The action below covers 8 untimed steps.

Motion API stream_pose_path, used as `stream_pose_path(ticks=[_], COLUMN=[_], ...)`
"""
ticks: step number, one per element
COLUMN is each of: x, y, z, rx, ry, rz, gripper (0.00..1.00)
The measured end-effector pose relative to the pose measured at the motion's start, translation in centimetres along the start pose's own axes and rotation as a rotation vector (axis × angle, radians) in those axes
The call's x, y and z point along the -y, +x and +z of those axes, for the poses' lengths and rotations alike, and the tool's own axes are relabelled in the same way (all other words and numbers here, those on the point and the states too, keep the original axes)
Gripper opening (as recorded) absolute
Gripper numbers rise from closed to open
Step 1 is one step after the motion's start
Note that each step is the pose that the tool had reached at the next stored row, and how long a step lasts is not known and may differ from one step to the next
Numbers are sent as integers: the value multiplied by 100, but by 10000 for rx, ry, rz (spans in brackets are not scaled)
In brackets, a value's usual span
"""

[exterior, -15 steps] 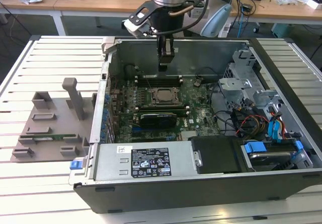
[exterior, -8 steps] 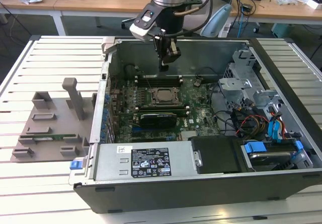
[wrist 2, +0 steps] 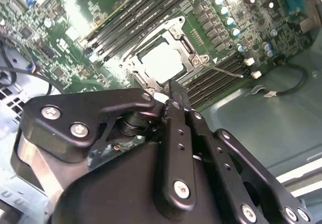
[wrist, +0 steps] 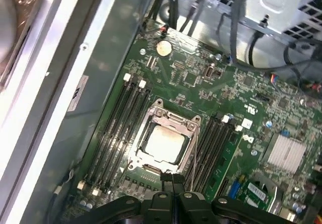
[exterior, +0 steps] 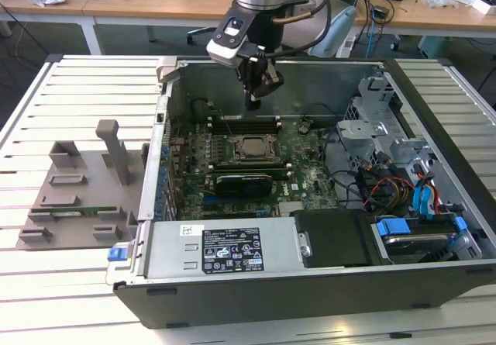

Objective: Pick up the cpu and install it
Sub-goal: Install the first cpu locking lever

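Claw (exterior: 253,98) hangs inside the open computer case (exterior: 310,298), above the socket frame (exterior: 249,150) and a little toward the case's back wall, clear of the board. In the first wrist view I see its two fingers (wrist: 168,182) pressed flat together with nothing between them, so I log the claw as closed and empty.

The cpu (exterior: 250,148) lies flat inside the socket frame, silvery plate up. In the first wrist view the frame borders it on all four sides. A thin wire lever (wrist: 193,158) runs along one side of the socket frame; I cannot tell whether it is latched.

Memory slots (wrist: 118,118) run in dark rows on both sides of the socket frame. A coin battery (wrist: 163,47) sits on the board well apart from the socket frame, past one end of the slots. A finned silver heat sink (wrist: 286,153) sits beyond the slots on the frame's other side.

Outside the case, to the exterior view's left of the socket frame, a grey holder tray (exterior: 77,182) rests on the slatted white surface (exterior: 70,298).
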State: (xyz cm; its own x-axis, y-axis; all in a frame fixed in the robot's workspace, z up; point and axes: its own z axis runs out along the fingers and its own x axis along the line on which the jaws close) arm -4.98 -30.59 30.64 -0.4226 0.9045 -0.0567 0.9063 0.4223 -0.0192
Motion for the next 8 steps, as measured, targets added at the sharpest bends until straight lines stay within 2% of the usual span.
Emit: stream_pose_path(ticks=[8], x=[0], y=[0], z=[0], rx=[25], ry=[-72], rz=[-1281], gripper=[11])
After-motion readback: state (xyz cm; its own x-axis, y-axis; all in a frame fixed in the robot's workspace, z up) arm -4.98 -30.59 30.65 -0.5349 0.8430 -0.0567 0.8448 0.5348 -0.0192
